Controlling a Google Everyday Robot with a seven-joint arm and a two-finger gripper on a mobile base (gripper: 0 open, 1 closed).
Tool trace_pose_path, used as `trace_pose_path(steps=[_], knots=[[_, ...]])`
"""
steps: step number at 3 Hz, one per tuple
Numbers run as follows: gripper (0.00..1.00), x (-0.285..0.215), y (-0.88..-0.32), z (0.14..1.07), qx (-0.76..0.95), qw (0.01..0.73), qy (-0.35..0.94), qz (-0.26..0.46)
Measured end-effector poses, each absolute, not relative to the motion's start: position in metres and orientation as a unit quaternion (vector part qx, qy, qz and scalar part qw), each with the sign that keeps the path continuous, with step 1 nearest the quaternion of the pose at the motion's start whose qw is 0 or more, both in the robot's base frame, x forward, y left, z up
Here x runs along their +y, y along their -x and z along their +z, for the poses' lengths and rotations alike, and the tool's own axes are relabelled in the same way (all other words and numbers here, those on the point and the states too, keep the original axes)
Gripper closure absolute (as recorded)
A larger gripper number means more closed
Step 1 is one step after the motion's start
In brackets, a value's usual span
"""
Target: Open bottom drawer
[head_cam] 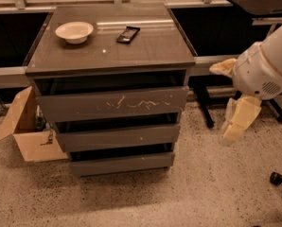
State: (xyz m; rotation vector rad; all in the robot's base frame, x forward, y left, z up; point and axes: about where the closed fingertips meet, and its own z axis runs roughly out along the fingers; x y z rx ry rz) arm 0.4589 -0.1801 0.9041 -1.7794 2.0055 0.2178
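The bottom drawer (122, 163) is the narrowest, lowest dark grey-brown front of the cabinet, plain and handleless, close to the floor. Above it are the middle drawer front (117, 137) with a tiny pale speck and the wide top front (112, 104) with pale scratch marks. All three fronts stand stepped, with a dark gap above each. My gripper (235, 126), cream-coloured, hangs downward from the white arm (266, 65) to the right of the cabinet. It is apart from the cabinet, at about the height of the middle drawer.
A white bowl (74, 31) and a black remote-like object (127, 34) lie on the cabinet top (145, 51). An open cardboard box (25, 126) stands at the cabinet's left. A black table leg (205, 103) and a chair caster (278, 178) are on the right, over speckled floor.
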Motion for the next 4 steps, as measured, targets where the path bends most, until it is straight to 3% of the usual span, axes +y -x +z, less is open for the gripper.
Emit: trace_pose_path(steps=[1, 3, 4], knots=[[0.00, -0.163, -0.464, 0.874, 0.701, 0.244, 0.657, 0.136], [0.00, -0.151, -0.472, 0.839, 0.697, 0.230, 0.665, 0.140], [0.00, -0.123, -0.481, 0.779, 0.674, 0.228, 0.681, 0.174]])
